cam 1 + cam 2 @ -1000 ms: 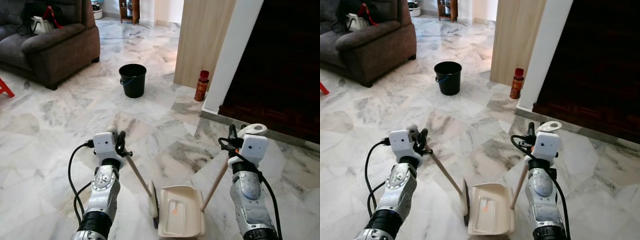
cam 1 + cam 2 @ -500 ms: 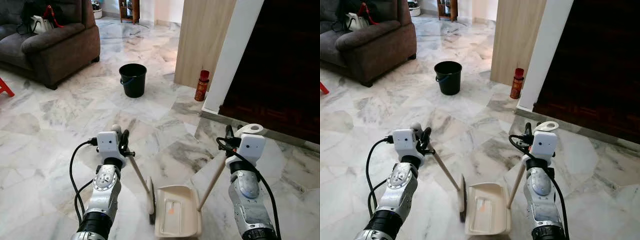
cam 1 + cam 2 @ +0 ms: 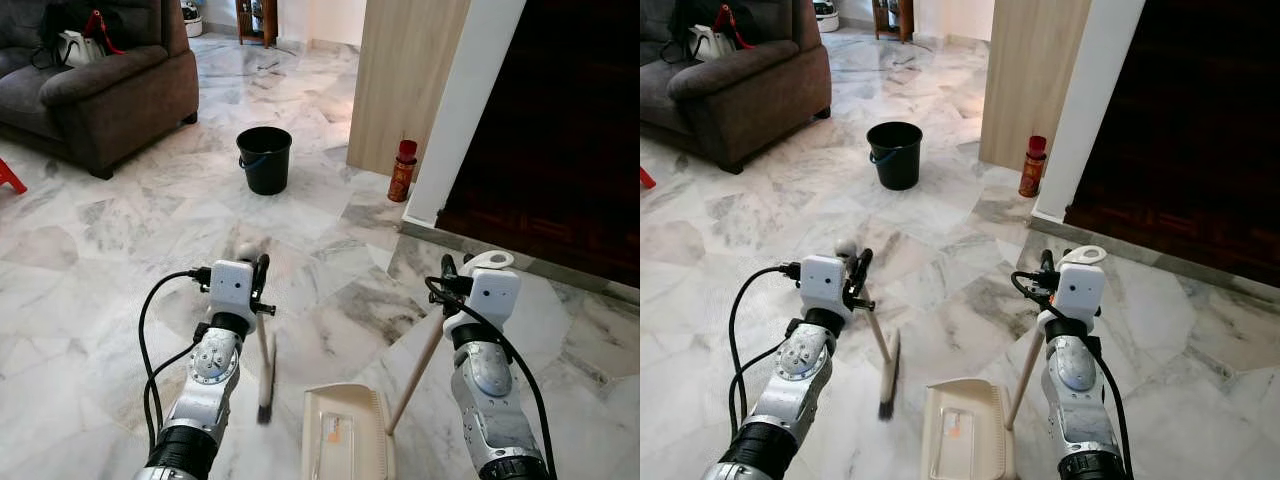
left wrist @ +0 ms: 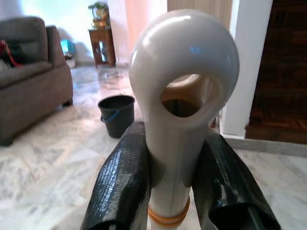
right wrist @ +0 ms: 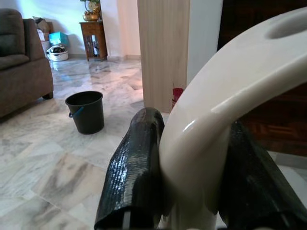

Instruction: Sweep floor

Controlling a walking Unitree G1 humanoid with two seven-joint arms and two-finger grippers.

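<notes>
Both arms are out front over glossy grey-veined marble floor (image 3: 120, 230). The left gripper (image 4: 175, 163) has its two textured black fingers (image 4: 122, 182) clamped on the smooth cream plastic grip of the broom handle (image 3: 263, 340), just below the rounded end with its oval hanging hole. From there the pale stick drops almost straight down to the narrow dark brush head (image 3: 266, 388), which touches the tiles just left of the dustpan (image 3: 345, 440).

The right gripper (image 5: 192, 177) squeezes the curved, glossy cream top of the dustpan handle (image 3: 415, 375), black fingers (image 5: 134, 167) pressed against both sides of it. Its wooden-coloured shaft slants down and to the left to the pan's back edge. The pan itself is a shallow beige plastic tray, sitting flat on the floor between the two arms, with a small orange speck (image 3: 334, 436) inside.

Farther off stand a round black bucket (image 3: 265, 160), a red canister (image 3: 402, 171) by the white door frame (image 3: 465, 110), and a dark brown fabric sofa (image 3: 95, 85).
</notes>
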